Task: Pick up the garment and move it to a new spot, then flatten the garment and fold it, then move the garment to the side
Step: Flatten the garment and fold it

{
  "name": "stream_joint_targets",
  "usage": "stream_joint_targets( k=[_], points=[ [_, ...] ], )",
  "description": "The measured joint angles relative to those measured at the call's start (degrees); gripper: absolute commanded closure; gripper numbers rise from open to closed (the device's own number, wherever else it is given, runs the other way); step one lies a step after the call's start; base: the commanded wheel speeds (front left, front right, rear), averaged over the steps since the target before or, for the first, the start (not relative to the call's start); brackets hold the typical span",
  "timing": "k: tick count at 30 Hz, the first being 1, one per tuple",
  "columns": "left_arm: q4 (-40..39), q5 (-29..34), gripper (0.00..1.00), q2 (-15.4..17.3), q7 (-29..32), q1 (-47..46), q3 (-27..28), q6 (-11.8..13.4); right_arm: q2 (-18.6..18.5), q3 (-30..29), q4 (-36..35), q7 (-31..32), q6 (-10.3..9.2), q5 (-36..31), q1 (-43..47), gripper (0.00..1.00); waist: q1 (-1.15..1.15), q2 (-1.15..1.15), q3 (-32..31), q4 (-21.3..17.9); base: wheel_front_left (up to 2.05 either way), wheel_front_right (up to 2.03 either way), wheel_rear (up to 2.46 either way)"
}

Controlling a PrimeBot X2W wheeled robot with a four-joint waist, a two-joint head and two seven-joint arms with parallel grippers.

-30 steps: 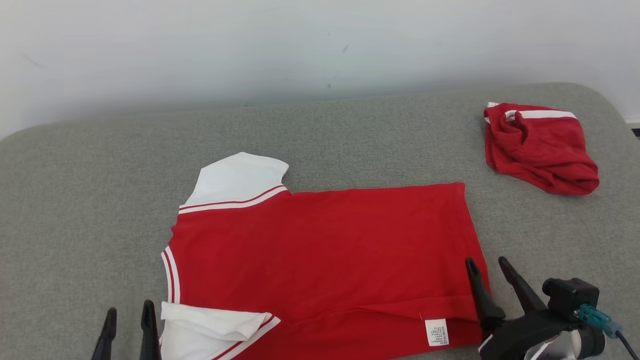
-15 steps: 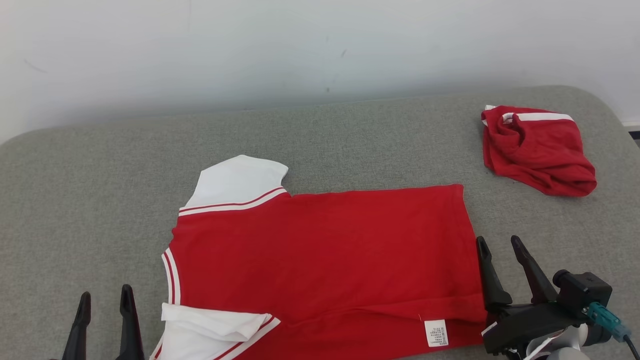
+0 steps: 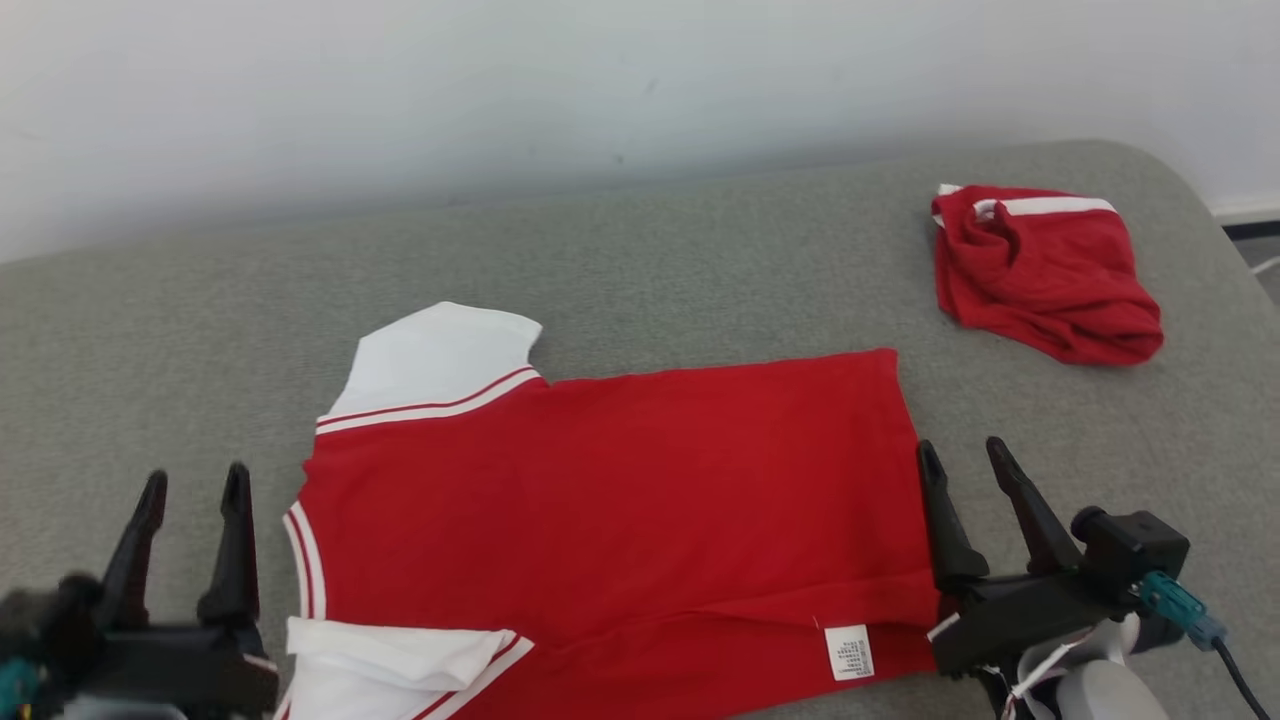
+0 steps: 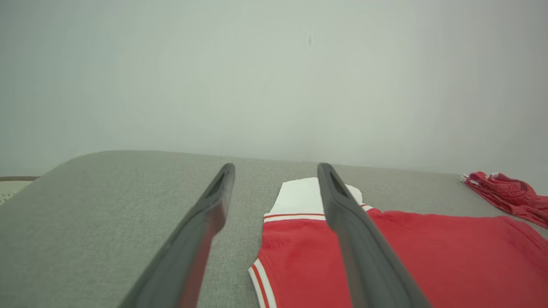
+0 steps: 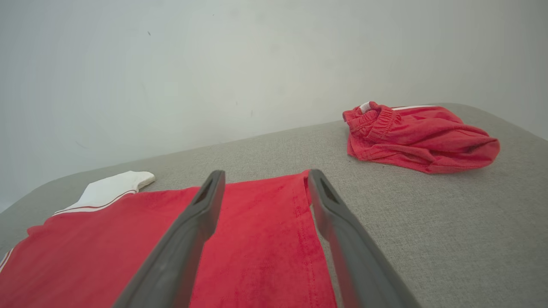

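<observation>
Far left first: the left gripper sits low over the grey table, its two dark fingers spread wide and pointing away toward the pale wall. It is just beside the garment's neck end, with only bare table under the gap. From its own wrist camera, the left gripper has its left finger over grey cloth and its right finger crossing in front of the shirt.

Now the garment itself: a red shirt laid flat across the middle of the table, neck end to the left, hem to the right. The far sleeve is white with a red and white stripe and sticks out toward the wall. The near sleeve is folded in over the body at the front edge. Red and white trim runs down the left edge. A crease runs along the near side, and a small white label shows near the front right corner.

On to the right gripper, right at the hem. Its fingers are spread wide too, clamping nothing. In its wrist view the right gripper straddles the hem edge: left finger over the red garment, right finger over the grey table. Neither finger touches the fabric.

Far right, well apart from the shirt, a crumpled pair of red shorts with a white stripe lies near the table's back corner.
</observation>
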Motion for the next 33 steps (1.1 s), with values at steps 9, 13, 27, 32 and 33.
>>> stream_joint_targets(
  k=[9,13,27,32,33],
  points=[
    [9.8,-4.5,0.0,9.3,8.3,-14.2,-2.2,-1.5,3.6,3.1,1.8,-2.1,0.0,0.0,-4.6,0.0,0.01,0.0,4.1,-5.9,0.0,0.0,0.0],
    [13.7,-6.0,0.0,13.5,10.4,-19.0,-3.5,-1.9,4.7,3.9,2.7,-3.1,0.0,-0.4,-6.3,0.0,0.01,0.0,6.4,-8.2,0.0,0.0,0.0],
    [24.2,-13.0,0.0,22.2,15.9,-31.3,-13.3,-2.0,6.8,5.3,3.5,-3.9,0.0,-0.6,-10.8,0.0,0.01,0.01,14.9,-15.2,0.0,0.0,0.0],
    [26.6,-14.0,0.0,23.3,16.7,-34.0,-15.4,-2.0,7.0,5.6,3.0,-4.0,0.0,-0.6,-11.4,0.0,0.02,0.01,16.7,-16.5,0.0,0.0,0.0],
    [27.0,-14.1,0.0,23.4,16.6,-34.4,-15.8,-2.0,7.1,5.7,2.9,-4.0,-0.01,-0.6,-11.5,0.0,0.02,0.01,17.0,-16.7,0.0,0.0,0.0]
  ],
)
